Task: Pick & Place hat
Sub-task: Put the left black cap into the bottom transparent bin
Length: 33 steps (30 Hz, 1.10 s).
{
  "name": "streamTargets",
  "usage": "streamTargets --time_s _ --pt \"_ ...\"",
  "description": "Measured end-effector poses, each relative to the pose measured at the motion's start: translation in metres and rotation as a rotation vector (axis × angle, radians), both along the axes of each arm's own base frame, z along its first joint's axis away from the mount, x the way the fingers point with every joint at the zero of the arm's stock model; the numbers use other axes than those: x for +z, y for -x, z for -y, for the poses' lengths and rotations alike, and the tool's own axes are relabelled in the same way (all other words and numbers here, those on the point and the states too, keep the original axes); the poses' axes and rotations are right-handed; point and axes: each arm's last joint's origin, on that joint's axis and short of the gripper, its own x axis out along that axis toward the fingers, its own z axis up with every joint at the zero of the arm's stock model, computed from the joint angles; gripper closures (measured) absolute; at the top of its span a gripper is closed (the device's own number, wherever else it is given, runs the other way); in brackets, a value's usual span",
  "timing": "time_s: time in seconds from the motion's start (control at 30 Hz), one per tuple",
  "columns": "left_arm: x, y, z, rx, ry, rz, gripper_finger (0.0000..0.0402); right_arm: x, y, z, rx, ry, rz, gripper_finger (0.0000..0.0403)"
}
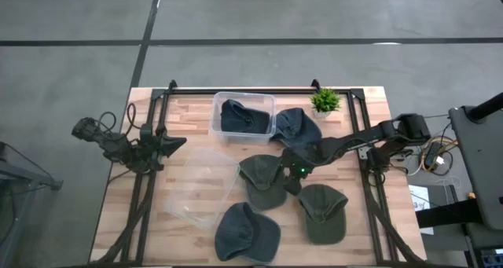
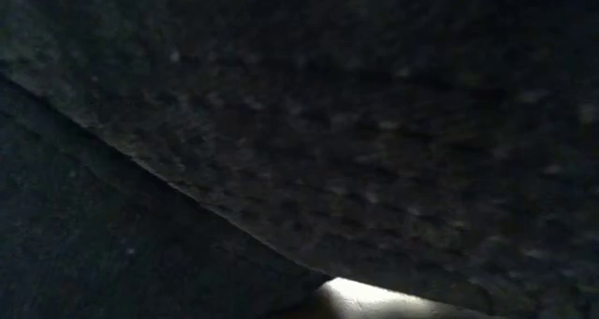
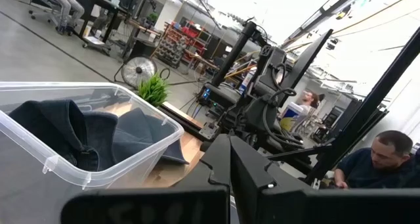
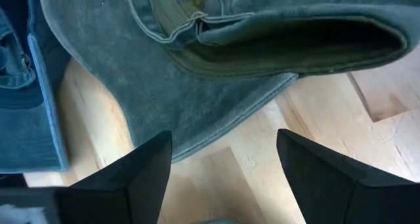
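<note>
The right tool (image 4: 223,161), fingers spread and empty, hovers low over the counter (image 4: 315,112) with the olive hat (image 4: 216,60) lying just ahead of its tips, brim edge toward the gap.

The low view is mostly blocked by dark fabric (image 2: 374,123) pressed against the lens, so only a small bright patch of the table shows there. In the high view the right gripper (image 1: 292,171) is too small to tell how its fingers stand. In the right wrist view the green hat (image 4: 262,46) is cut off by the picture's edges. The left gripper (image 1: 174,145) shows its closed fingers from above.
</note>
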Motion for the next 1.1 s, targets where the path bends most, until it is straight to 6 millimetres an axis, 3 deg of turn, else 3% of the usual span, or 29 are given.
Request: streamTargets --time_s 0.37,0.63,0.83,1.1 --pt "0.0 0.0 0.0 -0.002 -0.002 -0.001 0.0399 -0.009 -0.002 0.002 -0.077 0.025 0.001 0.0137" --pt "0.0 0.0 0.0 -0.006 -0.003 -0.001 0.0399 -0.028 -0.005 0.002 -0.088 0.024 -0.065 0.0163" --pt "0.0 0.0 0.0 -0.007 0.0 0.0 0.0399 -0.03 -0.005 0.001 -0.093 0.023 -0.074 0.0197" --pt "0.0 0.0 0.0 -0.008 0.001 0.001 0.0399 -0.027 -0.005 0.001 -0.093 0.02 -0.063 0.0272"
